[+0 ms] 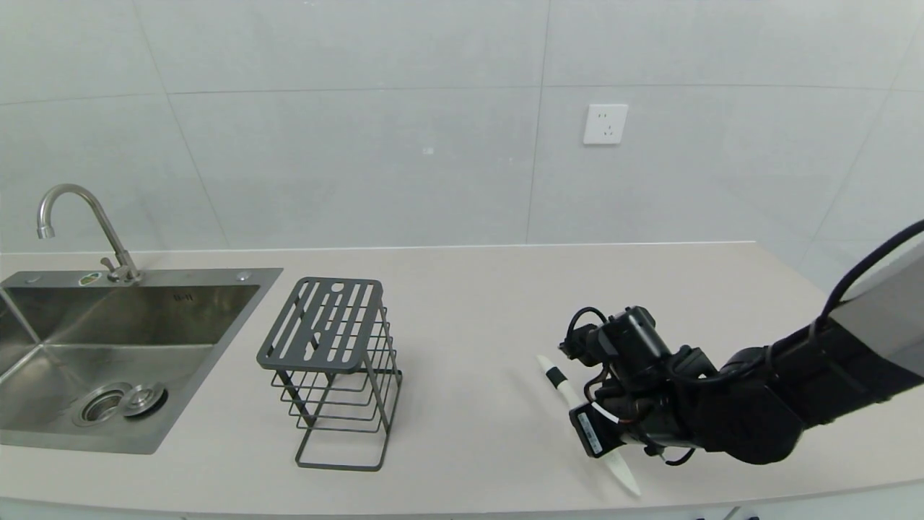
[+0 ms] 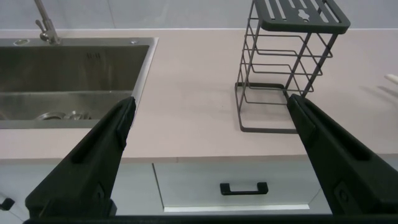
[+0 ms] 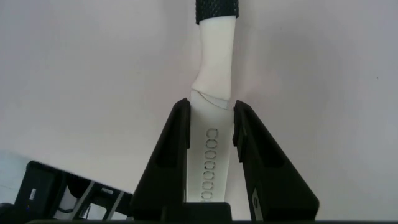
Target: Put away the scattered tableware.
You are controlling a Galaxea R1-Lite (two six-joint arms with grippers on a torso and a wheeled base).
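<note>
A white knife (image 1: 557, 378) with a black band on its handle is held above the beige counter (image 1: 476, 303) at the front right, its tip (image 1: 625, 477) close to the front edge. My right gripper (image 1: 613, 427) is down over its middle. In the right wrist view the two black fingers (image 3: 169, 158) press against both sides of the white blade (image 3: 211, 158), so the right gripper (image 3: 211, 112) is shut on the knife. My left gripper (image 2: 208, 162) hangs open in front of the counter's edge with nothing between its fingers.
A dark wire rack (image 1: 328, 361) with a slotted top stands mid-counter, also the rack (image 2: 289, 68) in the left wrist view. A steel sink (image 1: 43, 404) with a faucet (image 1: 79, 224) is at the left. A drawer handle (image 2: 244, 188) sits below the counter.
</note>
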